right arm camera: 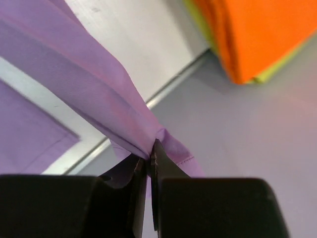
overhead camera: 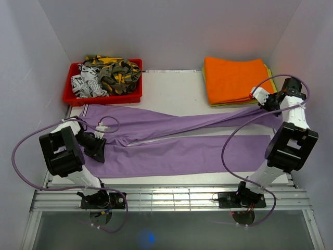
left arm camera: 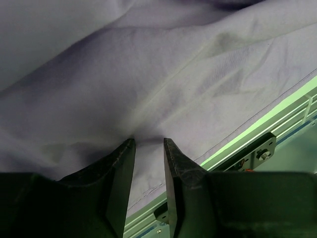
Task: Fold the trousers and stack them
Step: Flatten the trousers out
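Lilac trousers point(overhead camera: 177, 151) are lying stretched across the table point(overhead camera: 171, 83). Right gripper point(right arm camera: 150, 157) is pinching the far leg's hem tight beside the orange stack point(overhead camera: 237, 80). Left gripper point(left arm camera: 148, 143), jaws narrowly apart, is straddling a waist-end pucker and likely needing a firmer bite before folding.

The white table point(overhead camera: 174, 87) carries the trousers point(overhead camera: 182, 153), a red bin point(overhead camera: 104, 98) and folded orange cloths point(overhead camera: 235, 80).
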You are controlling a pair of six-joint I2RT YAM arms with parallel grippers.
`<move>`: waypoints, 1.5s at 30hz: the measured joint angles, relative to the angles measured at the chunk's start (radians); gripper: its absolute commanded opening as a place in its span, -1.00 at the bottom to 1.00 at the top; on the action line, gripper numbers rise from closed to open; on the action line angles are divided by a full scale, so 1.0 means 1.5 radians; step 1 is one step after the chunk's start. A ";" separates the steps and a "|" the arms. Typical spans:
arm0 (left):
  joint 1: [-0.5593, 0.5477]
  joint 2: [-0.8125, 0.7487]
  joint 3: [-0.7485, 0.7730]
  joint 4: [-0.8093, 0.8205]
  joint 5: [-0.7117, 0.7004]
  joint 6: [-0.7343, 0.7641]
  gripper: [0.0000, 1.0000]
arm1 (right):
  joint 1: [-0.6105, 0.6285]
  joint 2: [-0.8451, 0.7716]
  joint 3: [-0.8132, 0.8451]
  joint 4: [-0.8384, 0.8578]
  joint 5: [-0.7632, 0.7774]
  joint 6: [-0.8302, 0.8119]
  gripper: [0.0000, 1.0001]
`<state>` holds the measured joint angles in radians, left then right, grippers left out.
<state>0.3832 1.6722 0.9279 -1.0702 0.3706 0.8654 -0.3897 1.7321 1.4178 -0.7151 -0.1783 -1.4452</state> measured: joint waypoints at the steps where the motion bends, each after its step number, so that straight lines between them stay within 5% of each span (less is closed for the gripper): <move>1: 0.000 0.000 -0.003 -0.002 -0.004 0.000 -0.17 | 0.000 -0.024 -0.014 0.026 -0.007 -0.003 -0.85; 9: 0.001 -0.013 0.013 -0.064 0.020 0.036 0.15 | -0.001 -0.232 -0.280 0.259 -0.043 -0.079 -0.85; 14: 0.004 -0.030 0.208 -0.117 0.132 0.011 0.19 | -0.003 -0.294 -0.441 0.337 -0.052 -0.133 -0.85; 18: 0.005 -0.043 0.340 -0.054 0.190 -0.073 0.16 | -0.009 -0.327 -0.505 0.357 -0.053 -0.172 -0.85; 29: 0.005 0.159 0.332 0.144 0.111 -0.263 -0.07 | -0.034 -0.321 -0.555 0.390 -0.020 -0.250 -0.85; 31: 0.005 0.179 0.311 0.171 0.080 -0.285 -0.24 | -0.043 -0.317 -0.563 0.390 -0.014 -0.263 -0.85; 38: 0.032 0.174 0.249 0.239 0.009 -0.324 -0.72 | -0.060 -0.317 -0.586 0.355 0.009 -0.309 -0.85; 45: 0.110 0.164 0.230 0.251 0.009 -0.334 -0.83 | -0.062 -0.317 -0.597 0.329 0.002 -0.332 -0.85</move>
<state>0.5480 1.9179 1.2724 -0.6933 0.3836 0.3645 -0.4824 1.2568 0.5220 -0.2211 -0.1753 -1.9438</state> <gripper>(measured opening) 0.093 0.081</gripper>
